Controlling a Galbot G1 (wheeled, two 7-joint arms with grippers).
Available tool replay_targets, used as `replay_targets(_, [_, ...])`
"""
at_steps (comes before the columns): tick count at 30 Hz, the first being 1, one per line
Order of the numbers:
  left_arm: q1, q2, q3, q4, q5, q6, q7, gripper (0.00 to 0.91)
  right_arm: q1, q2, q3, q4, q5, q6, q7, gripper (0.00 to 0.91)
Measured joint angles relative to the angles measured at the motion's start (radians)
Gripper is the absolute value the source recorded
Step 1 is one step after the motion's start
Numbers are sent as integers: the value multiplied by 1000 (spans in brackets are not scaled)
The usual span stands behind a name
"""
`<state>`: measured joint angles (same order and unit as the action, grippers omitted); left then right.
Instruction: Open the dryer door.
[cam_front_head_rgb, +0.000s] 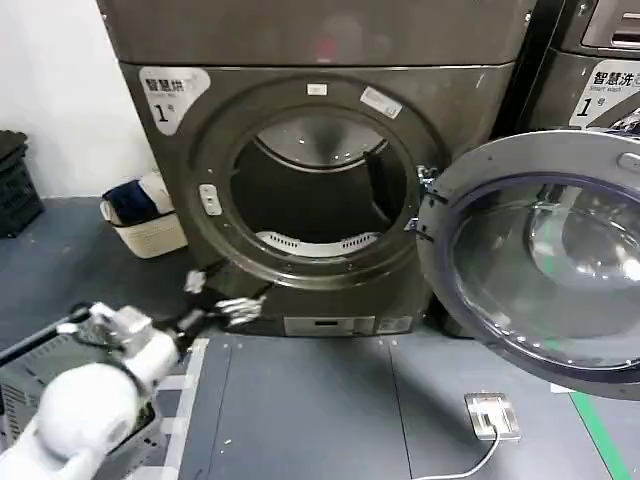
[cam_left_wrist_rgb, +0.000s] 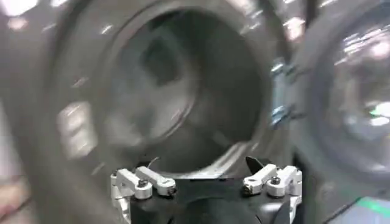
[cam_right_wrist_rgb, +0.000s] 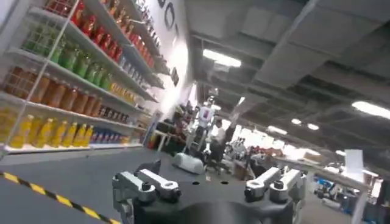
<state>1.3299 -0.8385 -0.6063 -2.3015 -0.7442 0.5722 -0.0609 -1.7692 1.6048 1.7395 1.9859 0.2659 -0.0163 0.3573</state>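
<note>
The dryer door (cam_front_head_rgb: 545, 255) hangs wide open (heavy, stiff, hinged; best gripped at its rim). The left tool (cam_front_head_rgb: 215, 298), fingers spread and empty, sits below the drum opening (cam_front_head_rgb: 318, 185).

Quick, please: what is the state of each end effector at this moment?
Left end effector: open, holding nothing, in front of the dryer, its door swung open.
Right end effector: open, holding nothing.
</note>
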Motion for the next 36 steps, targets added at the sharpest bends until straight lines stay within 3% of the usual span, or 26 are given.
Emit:
replay_targets(7, [105, 22, -209, -1, -248, 164, -239, 907, 3, -38, -33, -10, 34, -3, -9, 907])
replay_targets(14, [128, 60, -304, -15, -488, 165, -505, 907, 6, -52, -62, -10, 42, -5, -6, 907])
replay_targets(27, [137, 160, -363, 78, -1166, 164, -1083, 907, -3, -59, -77, -11, 68, 5, -6, 907])
replay_targets(36, [206, 261, -383, 95, -1454, 164, -1245, 907, -8, -52, -83, -15, 75, 34, -8, 907])
